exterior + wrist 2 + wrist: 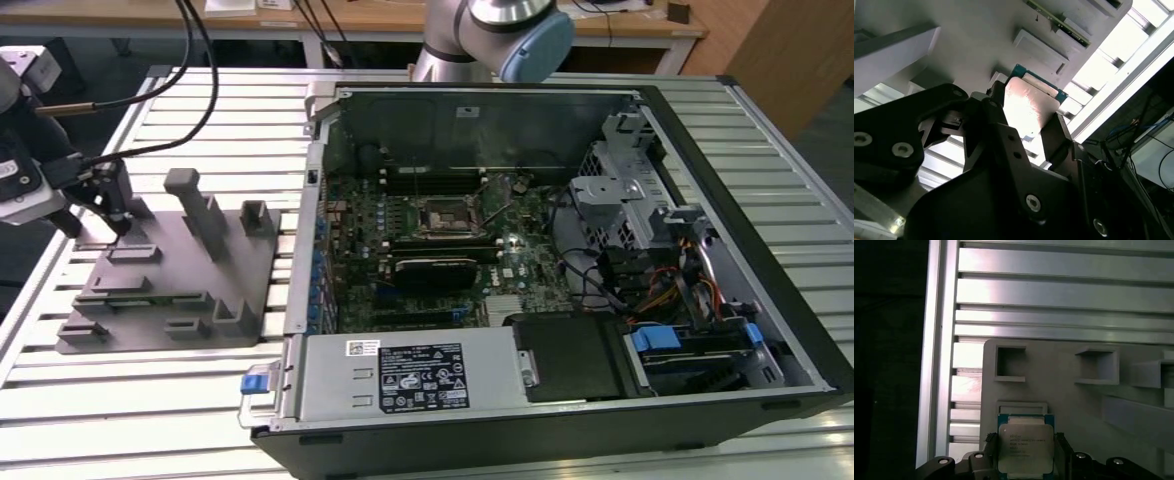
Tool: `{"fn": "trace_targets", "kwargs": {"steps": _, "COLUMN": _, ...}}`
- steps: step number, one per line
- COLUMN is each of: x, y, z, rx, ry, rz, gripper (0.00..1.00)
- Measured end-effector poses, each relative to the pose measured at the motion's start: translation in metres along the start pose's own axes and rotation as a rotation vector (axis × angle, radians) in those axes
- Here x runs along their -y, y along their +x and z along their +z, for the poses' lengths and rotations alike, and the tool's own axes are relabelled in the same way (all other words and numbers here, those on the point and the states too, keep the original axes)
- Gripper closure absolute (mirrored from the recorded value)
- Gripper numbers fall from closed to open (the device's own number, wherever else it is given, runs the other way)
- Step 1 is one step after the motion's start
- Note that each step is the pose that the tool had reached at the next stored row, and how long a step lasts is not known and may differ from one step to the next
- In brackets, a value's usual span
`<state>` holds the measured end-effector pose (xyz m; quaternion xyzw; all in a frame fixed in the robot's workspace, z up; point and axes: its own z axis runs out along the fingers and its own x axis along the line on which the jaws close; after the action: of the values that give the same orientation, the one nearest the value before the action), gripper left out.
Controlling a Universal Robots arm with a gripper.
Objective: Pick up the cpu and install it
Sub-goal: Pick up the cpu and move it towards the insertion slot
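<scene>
In the exterior view, the gripper (100, 215) hung over the far corner of the grey fixture block (174, 285) at the exterior view's left. It was well apart from the open computer case (467, 120) and its black socket (447, 215).

In the second wrist view, the black fingers (991, 125) pinched the cpu (1029, 105) by two opposite edges, probably to keep its flat faces untouched.

In the first wrist view, the cpu (1025, 450) sat between the fingers, just beside a shallow recess (1021, 407) in the fixture block, with the slatted table (1054, 290) beyond.
</scene>
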<state>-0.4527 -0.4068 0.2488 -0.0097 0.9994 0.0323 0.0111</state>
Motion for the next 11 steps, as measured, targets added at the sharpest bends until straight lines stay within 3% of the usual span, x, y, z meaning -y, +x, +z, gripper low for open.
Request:
{"fn": "trace_targets", "kwargs": {"steps": 4, "x": -0.0007, "y": -0.0002, "z": -0.0095, "rx": 0.0004, "ry": -0.007, "rz": 0.0, "gripper": 0.47}}
{"fn": "trace_targets", "kwargs": {"steps": 11, "x": -0.0022, "y": -0.0007, "z": -0.0308, "rx": 0.0007, "ry": -0.0112, "rz": 0.0, "gripper": 0.47}}
